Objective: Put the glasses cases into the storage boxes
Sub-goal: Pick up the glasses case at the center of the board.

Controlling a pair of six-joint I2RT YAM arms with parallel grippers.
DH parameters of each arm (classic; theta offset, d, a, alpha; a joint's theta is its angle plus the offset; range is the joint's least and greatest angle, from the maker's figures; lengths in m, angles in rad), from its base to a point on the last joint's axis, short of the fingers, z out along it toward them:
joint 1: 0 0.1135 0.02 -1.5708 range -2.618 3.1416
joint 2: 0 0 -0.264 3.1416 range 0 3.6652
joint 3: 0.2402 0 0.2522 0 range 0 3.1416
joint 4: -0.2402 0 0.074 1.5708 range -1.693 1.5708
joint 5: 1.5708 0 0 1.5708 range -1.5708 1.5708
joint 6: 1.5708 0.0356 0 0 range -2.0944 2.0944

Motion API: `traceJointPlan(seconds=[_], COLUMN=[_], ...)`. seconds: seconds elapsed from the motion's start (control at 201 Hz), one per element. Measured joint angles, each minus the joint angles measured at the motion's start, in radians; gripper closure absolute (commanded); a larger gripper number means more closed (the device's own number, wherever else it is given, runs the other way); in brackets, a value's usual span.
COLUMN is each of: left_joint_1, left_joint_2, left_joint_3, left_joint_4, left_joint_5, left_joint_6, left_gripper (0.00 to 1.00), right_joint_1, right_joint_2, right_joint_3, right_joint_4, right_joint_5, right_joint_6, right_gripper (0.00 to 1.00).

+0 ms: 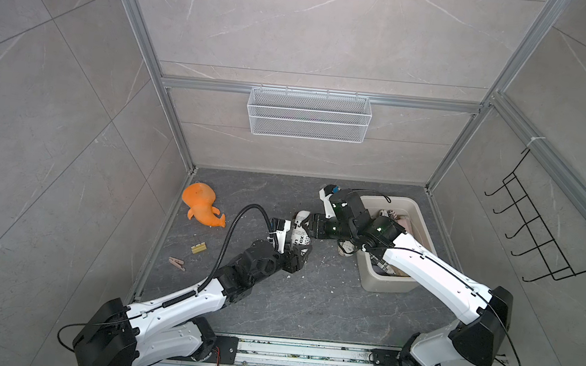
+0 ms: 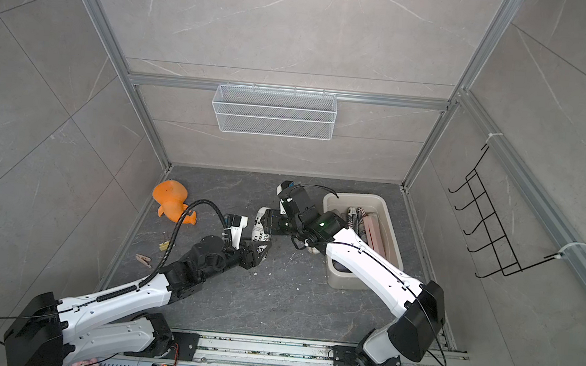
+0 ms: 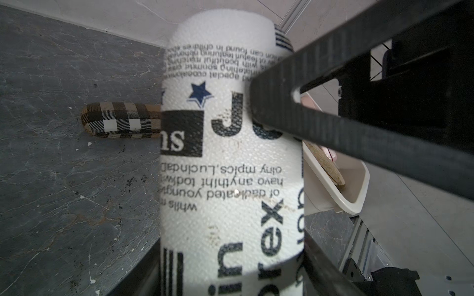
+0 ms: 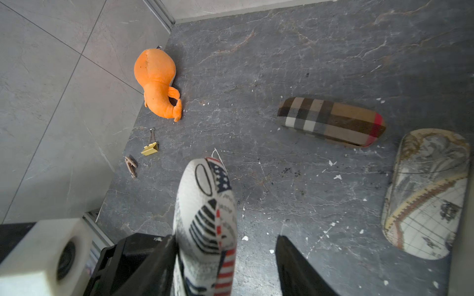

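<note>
Tub [image 1: 385, 285]: cream, right side, cases already inside
News-print case [image 3: 230, 153]: held up mid-table, left of tub
Handling: prob. light, stiff shell, bit slick; take across narrow middle
Look: white pebbled skin, black text, blue star
Plaid case [image 4: 331, 120], map case [image 4: 425, 194]: on table, waiting
L pincer [image 1: 299, 255]: clamped on news-print case's near end
R pincer [image 4: 227, 239]: jaws apart round far end, one touching
</note>
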Motion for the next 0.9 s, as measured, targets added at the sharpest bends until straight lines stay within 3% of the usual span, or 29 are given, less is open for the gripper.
traceJointPlan(seconds=[0.12,0.429,0.528,0.653,0.897], left_joint_1=[0.0,0.007,0.009,0.009,0.008], left_joint_2=[0.0,-0.002,-0.002,-0.006,-0.105], left_joint_3=[0.0,0.0,0.0,0.0,-0.013], left_joint_4=[0.005,0.021,0.021,0.023,-0.032], left_joint_5=[0.0,0.011,0.017,0.018,0.003], left_joint_6=[0.0,-0.002,-0.003,-0.005,-0.006], left_gripper=[0.41,0.38,0.26,0.03,0.0], right_joint_1=[0.003,0.002,0.002,0.003,-0.002], right_joint_2=[0.002,0.008,0.008,0.008,0.007], right_joint_3=[0.0,0.0,0.0,0.0,0.003], right_joint_4=[0.027,0.056,0.06,0.061,0.037], right_joint_5=[-0.026,-0.047,-0.048,-0.047,0.045], right_joint_6=[0.018,0.037,0.037,0.037,0.014], right_gripper=[0.51,0.63,0.64,0.64,0.65])
